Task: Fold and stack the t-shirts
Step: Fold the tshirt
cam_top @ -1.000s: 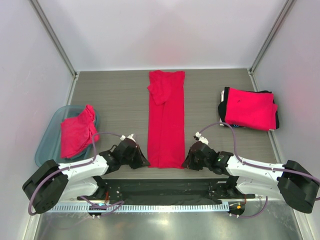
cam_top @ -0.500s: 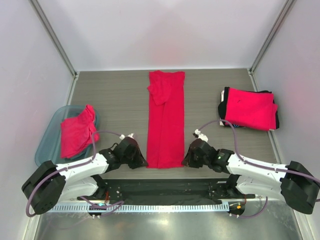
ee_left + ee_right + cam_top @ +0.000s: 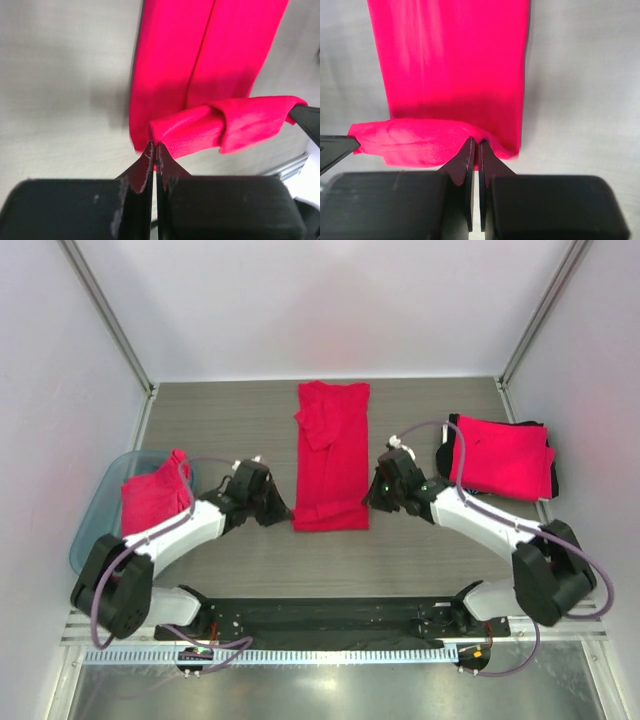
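The left end effector (image 3: 154, 146) and right end effector (image 3: 474, 142) are each pinched closed on a near corner of the shirt (image 3: 332, 440). The shirt is a long strip in the middle of the surface (image 3: 230, 430), running toward the far edge. Its near hem is off the surface and curls back over the strip.

Both grips look thin, right at the cloth's edge, so 1 corner could slip free mid-fold. If 1 arm travels ahead of the other, the fold would likely land skewed. The hem sags between the 2 grips and may roll into a lump instead of lying flat.

The surface is grey wood-grain. A stack (image 3: 500, 458) of folded shirts sits by the right edge. A bin (image 3: 95, 530) by the left edge holds a second shirt (image 3: 152, 508). Plain white walls (image 3: 320, 300) close 3 sides.
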`<state>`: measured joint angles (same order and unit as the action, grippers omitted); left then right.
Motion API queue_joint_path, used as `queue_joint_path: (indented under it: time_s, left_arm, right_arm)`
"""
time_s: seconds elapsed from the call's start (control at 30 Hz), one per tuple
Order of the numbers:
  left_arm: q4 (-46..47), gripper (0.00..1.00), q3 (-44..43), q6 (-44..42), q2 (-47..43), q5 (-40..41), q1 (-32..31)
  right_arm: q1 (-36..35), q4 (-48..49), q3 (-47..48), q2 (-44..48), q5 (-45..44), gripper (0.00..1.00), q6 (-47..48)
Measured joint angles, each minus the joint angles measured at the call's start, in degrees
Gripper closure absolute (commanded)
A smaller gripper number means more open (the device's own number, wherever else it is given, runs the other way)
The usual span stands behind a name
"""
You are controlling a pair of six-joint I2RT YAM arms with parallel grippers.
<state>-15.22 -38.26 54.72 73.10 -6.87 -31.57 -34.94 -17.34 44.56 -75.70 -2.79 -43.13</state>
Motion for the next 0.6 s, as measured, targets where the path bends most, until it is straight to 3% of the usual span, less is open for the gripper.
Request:
queue_joint_path:
  time_s: [0.33,0.6]
  left_arm:
    - [0.15,1.0,-21.84,-2.21,19.37,-1.36,6.49]
    - [-0.13,1.0,-36.76,-2.25,31.87,-2.12,8.85]
  right_arm:
    - [10.56,-2.1,19.1,-17.75,4.55,0.99,6.99]
    - [15.02,-3.61,33.46,-31.67,7.74,0.99,9.53]
